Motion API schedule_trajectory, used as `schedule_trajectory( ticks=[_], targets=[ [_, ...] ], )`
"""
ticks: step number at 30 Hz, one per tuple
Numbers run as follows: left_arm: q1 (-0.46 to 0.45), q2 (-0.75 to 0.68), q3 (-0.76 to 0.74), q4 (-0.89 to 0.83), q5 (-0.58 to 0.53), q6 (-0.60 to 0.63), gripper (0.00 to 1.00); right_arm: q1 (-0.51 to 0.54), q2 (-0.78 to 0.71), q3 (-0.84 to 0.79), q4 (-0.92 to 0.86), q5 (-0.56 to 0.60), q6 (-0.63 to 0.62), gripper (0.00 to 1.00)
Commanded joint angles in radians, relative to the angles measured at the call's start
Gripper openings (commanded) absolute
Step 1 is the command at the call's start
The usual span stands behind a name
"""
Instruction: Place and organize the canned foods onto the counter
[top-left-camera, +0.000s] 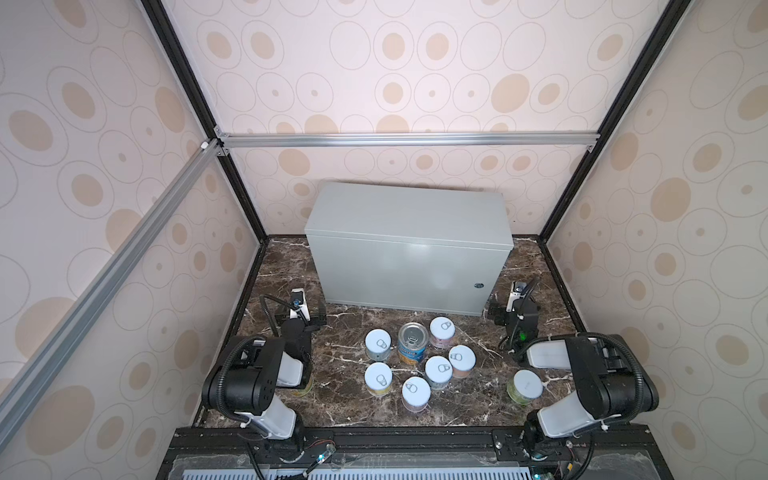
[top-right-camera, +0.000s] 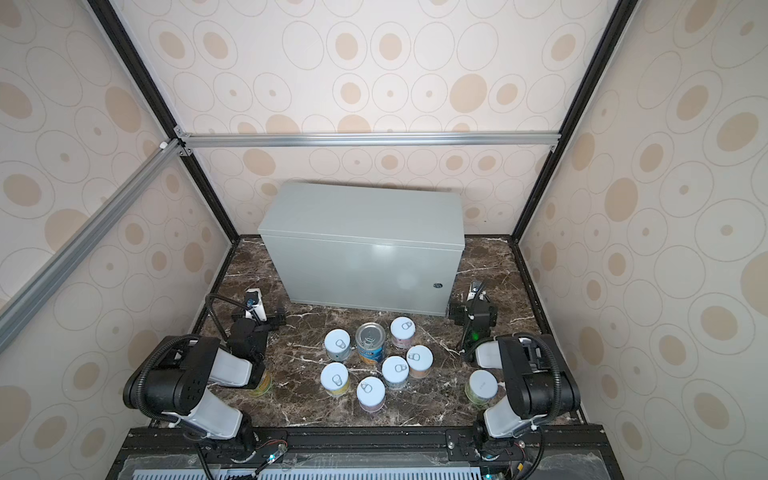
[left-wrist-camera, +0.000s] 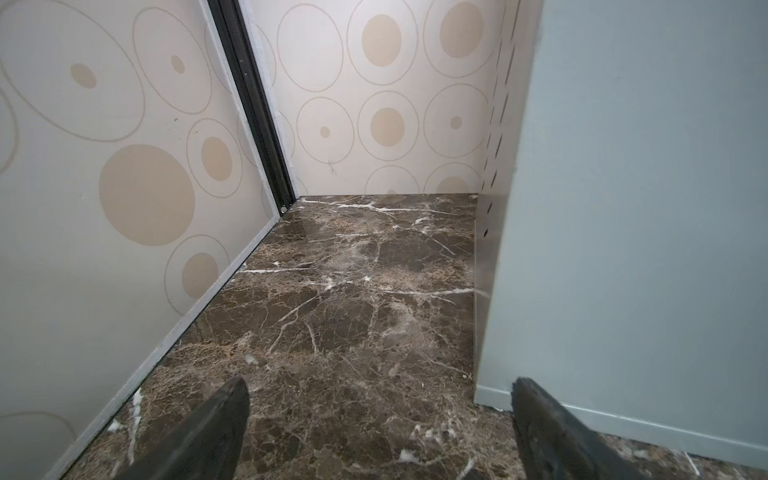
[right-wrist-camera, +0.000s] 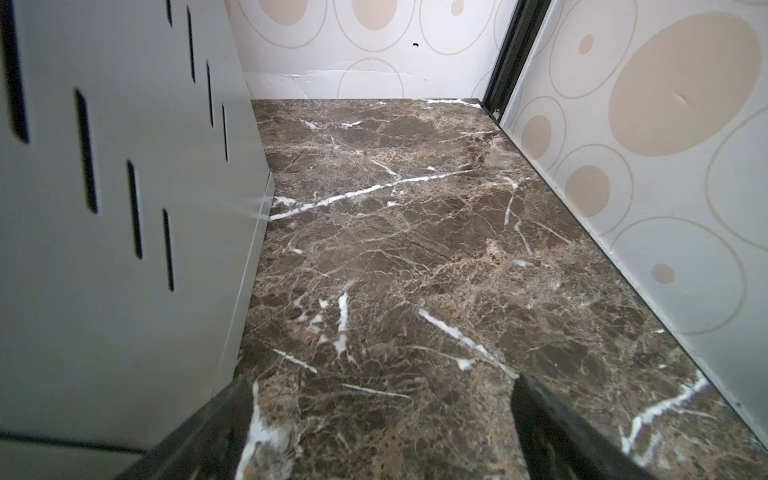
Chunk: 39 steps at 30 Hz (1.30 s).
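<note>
Pale-lidded tins first: eight short cans (top-left-camera: 439, 371) w/ pastel labels, all upright on the table (top-left-camera: 353, 415), none on the grey box (top-right-camera: 361, 216) yet. Six of them, pull-tabs showing, cluster centre-front w/ the taller blue soup can (top-left-camera: 412, 343), whose bare metal top is shiny. The green-label can (top-left-camera: 525, 386), w/ a plain lid, sits apart to the right, just beside the right arm (top-left-camera: 598, 382). The yellowish can (top-left-camera: 305, 388) is half hidden under the left arm (top-left-camera: 249, 382). Same layout in both top views.

Behind the cluster is the box: plain matte sheet metal, rectangular, w/ a small round lock (top-right-camera: 437, 286) low on the front at the right end. The table is glossy dark brown marble w/ white veins.

Wrist cams now. Left fingers (left-wrist-camera: 216, 424) are spread wide, dark and wedge-shaped, nothing btwn them, over marble beside the box's left front corner. Right fingers (right-wrist-camera: 552, 424) are equally wide and empty, by the box's right end.

Wrist views pick up vertical vent slots (right-wrist-camera: 87, 149) in the box's side panels, which the top views don't show. Cans and lock appear in the top views only.

Around it all are cream walls (top-left-camera: 104, 208) w/ beige ovals, black corner posts (top-left-camera: 232, 178) and silver aluminium rails (top-left-camera: 407, 139).
</note>
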Motion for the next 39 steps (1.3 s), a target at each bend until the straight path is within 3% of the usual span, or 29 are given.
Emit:
schedule_trajectory(
  ticks=[1, 23, 29, 39],
  targets=[
    [0.005, -0.007, 0.021, 0.012, 0.009, 0.000, 0.98, 0.005, -0.003, 0.011, -0.002, 0.004, -0.007, 1.00],
    [0.005, -0.010, 0.020, 0.014, 0.006, 0.000, 0.98, 0.004, -0.003, 0.012, -0.003, 0.004, -0.007, 1.00],
    [0.005, -0.084, 0.123, -0.233, -0.116, -0.042, 0.98, 0.003, -0.002, 0.013, -0.004, 0.003, -0.007, 1.00],
    [-0.007, -0.209, 0.216, -0.469, -0.328, -0.128, 0.98, 0.004, -0.003, 0.010, -0.001, 0.004, -0.006, 1.00]
  ],
)
